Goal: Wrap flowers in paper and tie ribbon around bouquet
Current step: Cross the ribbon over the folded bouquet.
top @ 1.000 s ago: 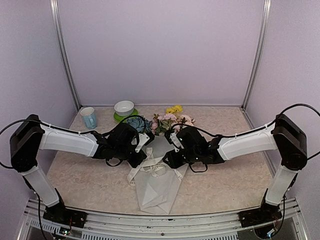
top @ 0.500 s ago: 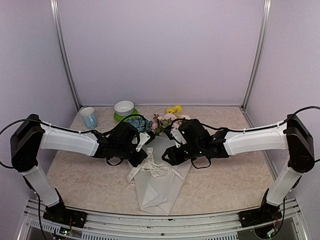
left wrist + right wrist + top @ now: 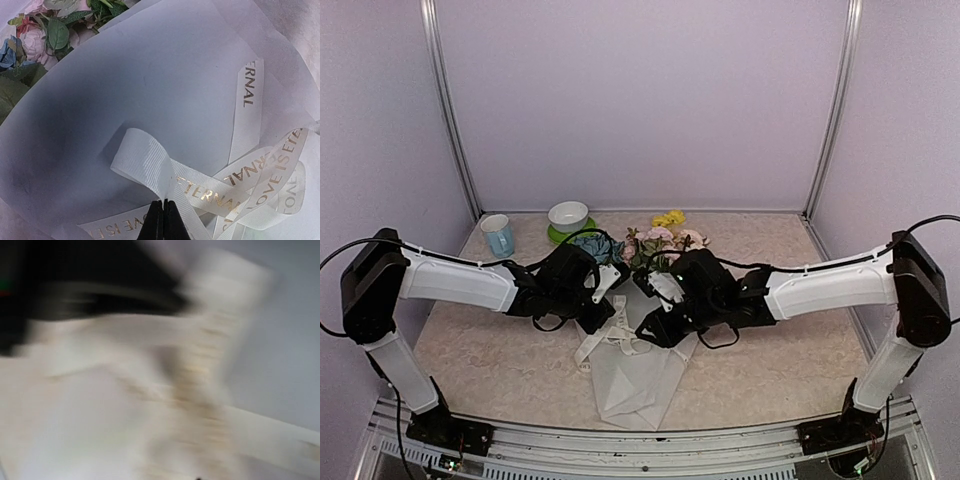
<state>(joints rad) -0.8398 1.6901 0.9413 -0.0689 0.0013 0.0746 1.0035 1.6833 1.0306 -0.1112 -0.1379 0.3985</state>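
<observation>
The bouquet lies on the table with its flowers [image 3: 655,240] at the back and its white paper [image 3: 630,385] cone pointing toward the near edge. The cream ribbon [image 3: 620,342] with gold lettering lies looped across the cone. My left gripper [image 3: 163,212] is shut on a curled loop of the ribbon [image 3: 142,160], just above the paper [image 3: 150,85]; flowers [image 3: 45,35] show at the upper left. My right gripper [image 3: 655,332] hangs low over the ribbon from the right. The right wrist view is blurred: mostly cream ribbon [image 3: 200,390] and paper show, and its fingers are hidden.
A blue mug [image 3: 498,235] and a white bowl [image 3: 568,214] on a green saucer stand at the back left. Both forearms meet over the cone in the middle of the table. Walls with metal posts close off the back and sides.
My right gripper has swung left and risen a little above the ribbon over the cone, and the ribbon strands have shifted. The left arm has held still, gripping the ribbon.
</observation>
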